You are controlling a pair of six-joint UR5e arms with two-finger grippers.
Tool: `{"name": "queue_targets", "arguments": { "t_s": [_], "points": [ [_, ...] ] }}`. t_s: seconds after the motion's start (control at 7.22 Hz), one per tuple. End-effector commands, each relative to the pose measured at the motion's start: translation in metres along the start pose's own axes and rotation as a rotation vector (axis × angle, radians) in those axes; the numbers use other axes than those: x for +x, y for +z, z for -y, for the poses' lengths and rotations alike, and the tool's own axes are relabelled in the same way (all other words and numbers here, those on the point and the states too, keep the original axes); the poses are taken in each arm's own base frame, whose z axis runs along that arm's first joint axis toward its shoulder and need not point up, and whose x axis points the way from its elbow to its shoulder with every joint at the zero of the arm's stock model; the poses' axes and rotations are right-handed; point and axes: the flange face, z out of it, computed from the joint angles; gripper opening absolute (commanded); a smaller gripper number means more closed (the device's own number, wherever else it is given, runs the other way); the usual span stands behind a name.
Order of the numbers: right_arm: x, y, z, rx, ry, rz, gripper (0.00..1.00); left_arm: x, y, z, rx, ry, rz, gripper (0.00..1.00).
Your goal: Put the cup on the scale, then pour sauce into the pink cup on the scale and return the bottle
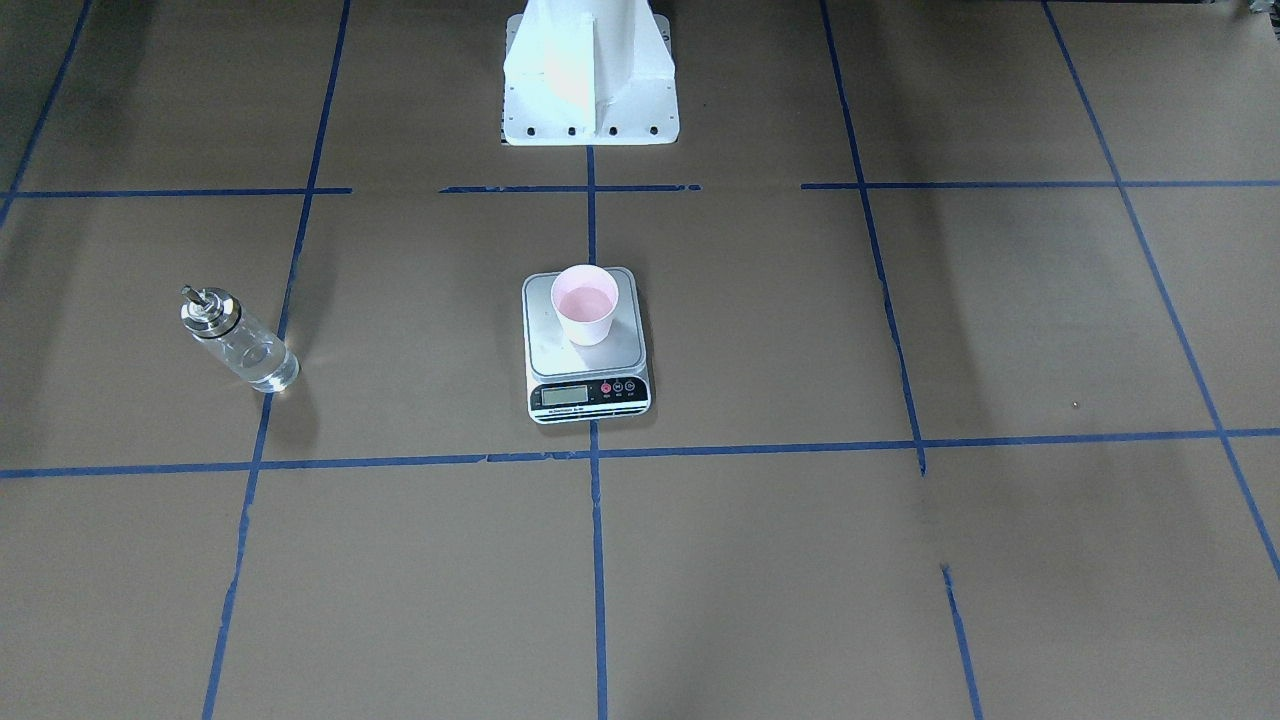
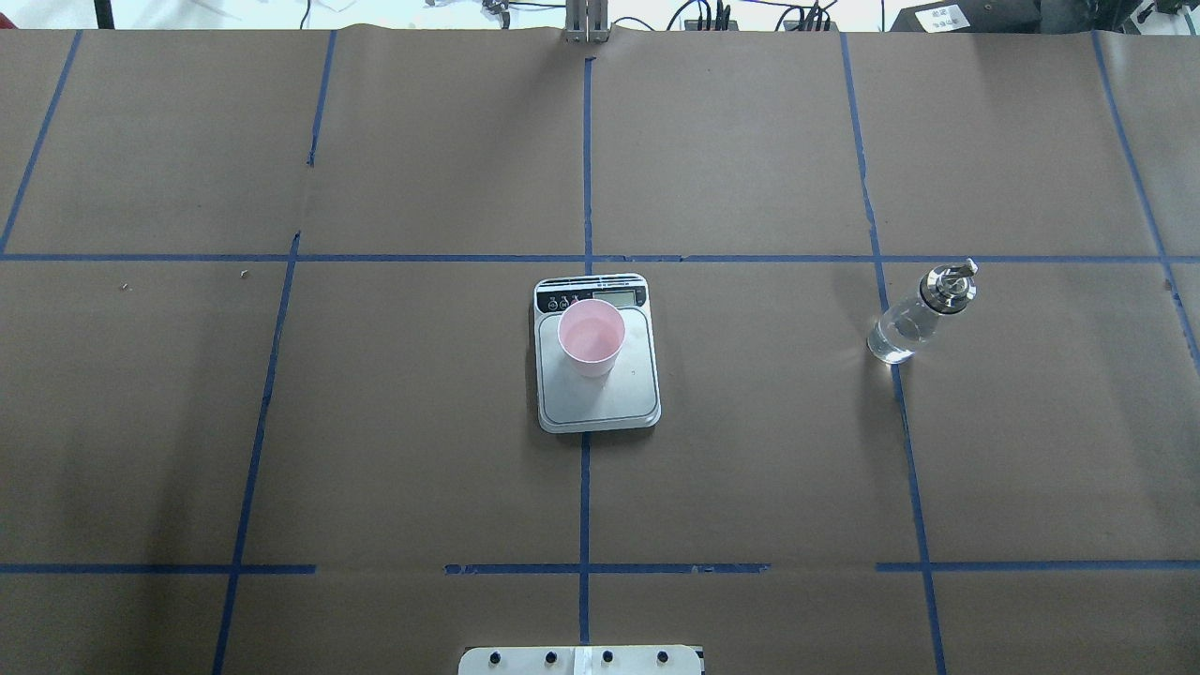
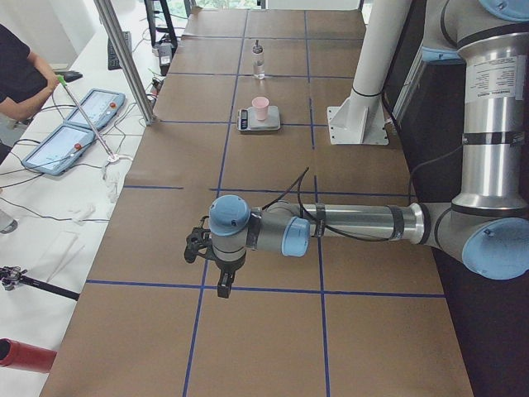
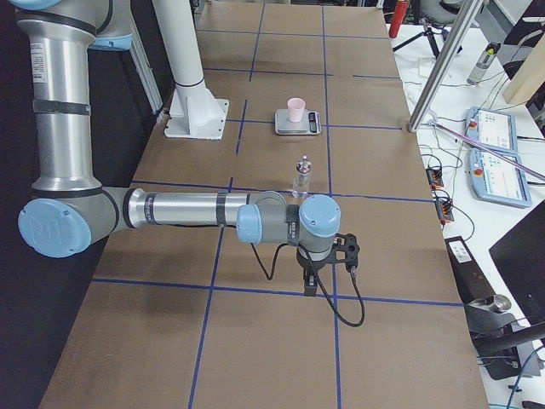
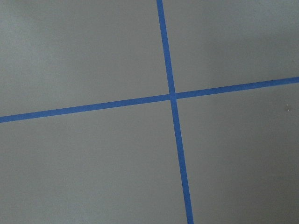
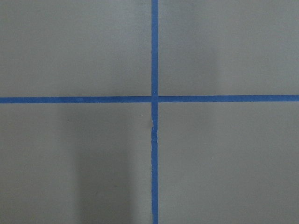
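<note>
The pink cup [image 1: 586, 305] stands upright on the silver scale [image 1: 545, 345] at the table's middle; both also show in the overhead view, the cup [image 2: 591, 337] on the scale [image 2: 609, 403]. The clear glass bottle [image 2: 919, 314] with its silver cap and spout stands upright on the robot's right side, apart from the scale, with clear sauce [image 1: 262, 365] in it. My left gripper [image 3: 221, 285] hangs above the table's left end, far from the scale. My right gripper [image 4: 311, 285] hangs above the right end, in front of the bottle [image 4: 301, 179]. I cannot tell whether either is open. Both wrist views show only tape and paper.
The white robot pedestal [image 1: 590, 80] stands behind the scale. Blue tape lines [image 2: 585, 487] grid the brown paper. An operator's arm [image 3: 25, 78] and tablets [image 3: 78, 124] are beside the table, with a metal pole [image 3: 128, 58] at its edge.
</note>
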Motion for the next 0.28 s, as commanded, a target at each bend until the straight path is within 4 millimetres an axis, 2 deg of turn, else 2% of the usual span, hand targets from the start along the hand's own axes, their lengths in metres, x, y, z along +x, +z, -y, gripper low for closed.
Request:
{"name": "queue_targets", "arguments": {
  "t_s": [0.0, 0.14],
  "points": [
    [0.0013, 0.0014, -0.0002, -0.003, -0.002, 0.001, 1.0, -0.0003, 0.0003, -0.0003, -0.001, -0.001, 0.0, 1.0],
    [0.0017, 0.0019, -0.001, -0.004, -0.003, 0.003, 1.0, -0.0003, 0.0003, -0.0003, -0.001, -0.001, 0.0, 1.0]
  ]
}}
